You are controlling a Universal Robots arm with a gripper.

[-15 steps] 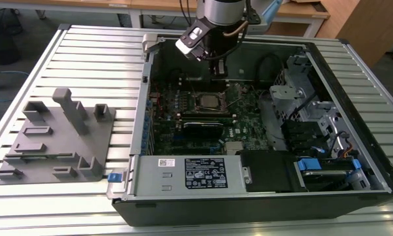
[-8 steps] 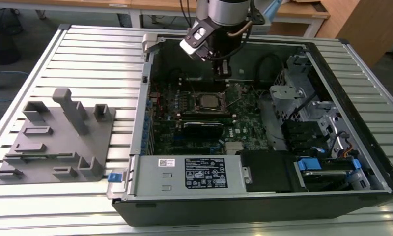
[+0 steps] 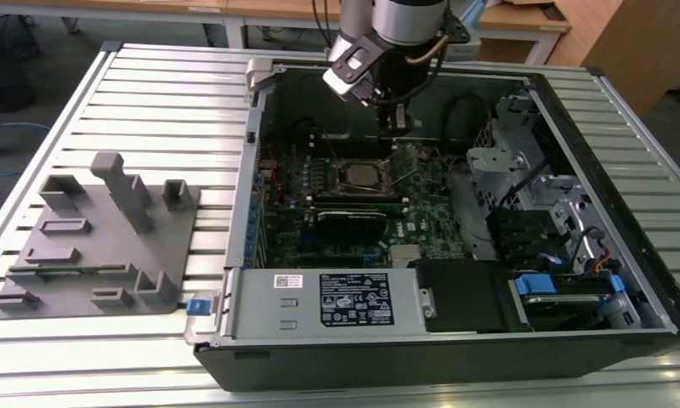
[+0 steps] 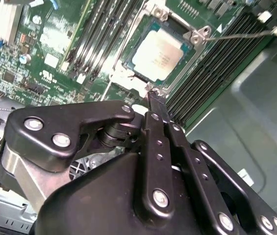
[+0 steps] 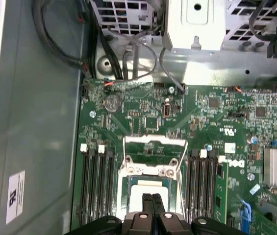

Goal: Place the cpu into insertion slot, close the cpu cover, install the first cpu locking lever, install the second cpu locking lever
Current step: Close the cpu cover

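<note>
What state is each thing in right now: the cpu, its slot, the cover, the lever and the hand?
cpu: seated, silver top showing.
insertion slot: holds the cpu.
cpu cover: looks raised open, not over the cpu.
locking lever: looks unlatched, sticking out.
hand: shut, empty, by the cpu.

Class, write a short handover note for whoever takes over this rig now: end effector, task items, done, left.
End effector: shut, empty, tip by the slot's edge.
Cpu: seated in the slot, cover looks raised open.
Done: cpu placed.
Left: cover looks open; one lever sticks out, unlatched; the other's state is unclear.
</note>
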